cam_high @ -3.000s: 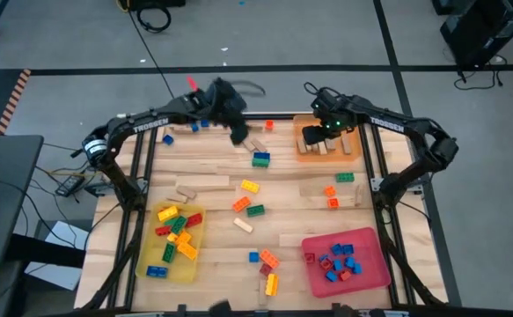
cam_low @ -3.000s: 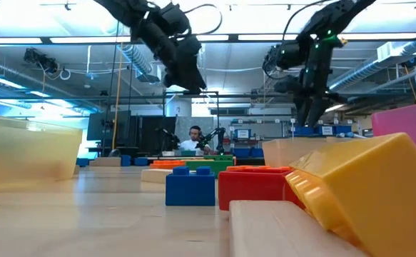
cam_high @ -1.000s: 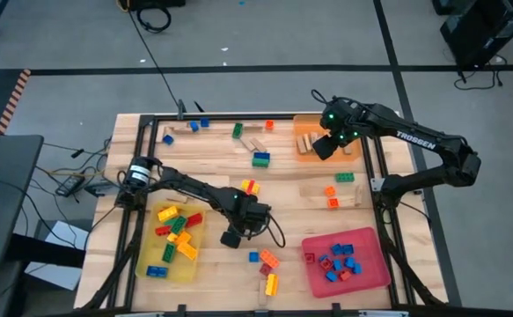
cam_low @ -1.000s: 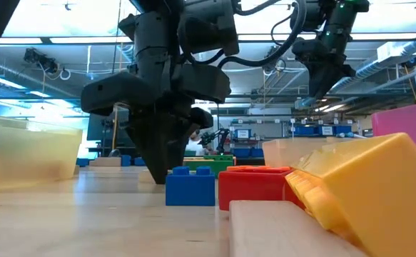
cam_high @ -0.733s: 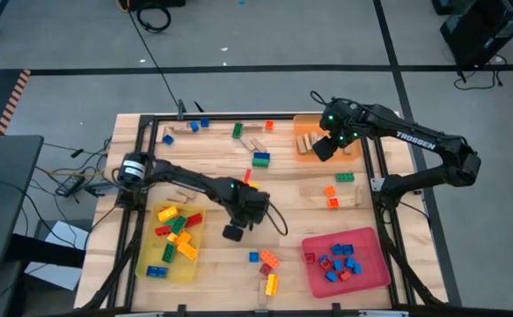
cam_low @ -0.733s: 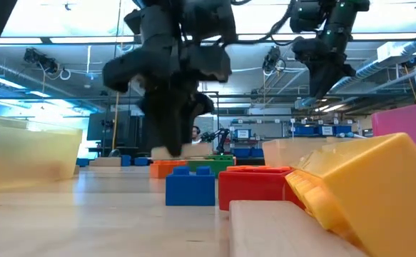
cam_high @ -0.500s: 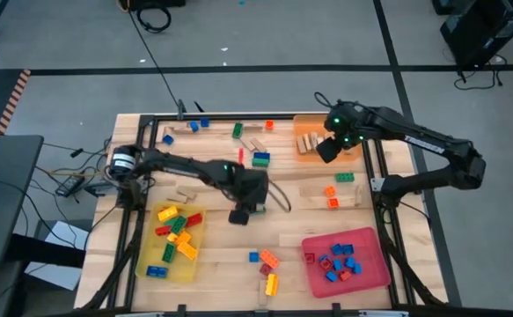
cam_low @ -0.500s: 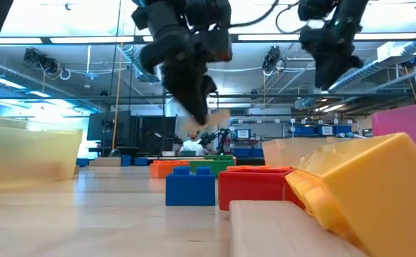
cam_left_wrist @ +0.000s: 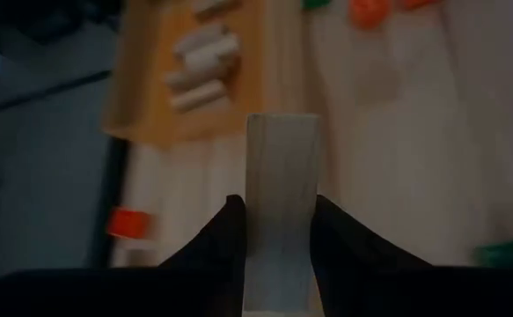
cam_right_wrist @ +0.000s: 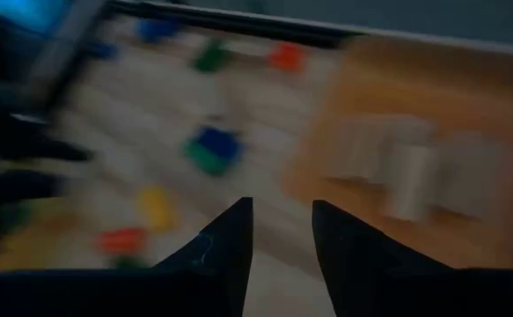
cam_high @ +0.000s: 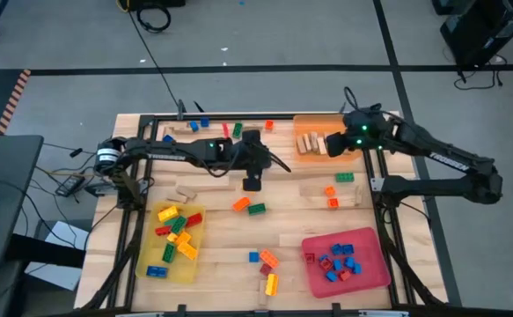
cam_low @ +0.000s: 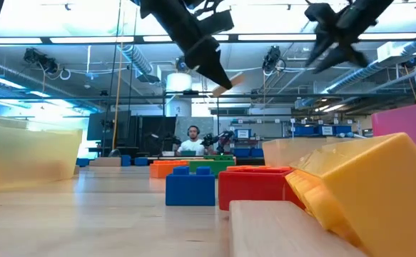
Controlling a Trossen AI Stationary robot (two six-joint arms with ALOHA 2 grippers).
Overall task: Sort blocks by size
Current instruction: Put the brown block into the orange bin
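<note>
Left wrist view: the left end effector (cam_left_wrist: 274,231) grips a tan wooden block (cam_left_wrist: 281,176), carried toward the orange tray (cam_high: 302,155). The right end effector (cam_right_wrist: 281,231) is empty, fingers slightly apart.

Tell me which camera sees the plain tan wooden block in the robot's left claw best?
The left wrist view: the plain tan wooden block sits big and centred, clamped in the left gripper. The low view shows only a tan tip. In the high view the arm hides it. The right wrist view doesn't show it.
</note>
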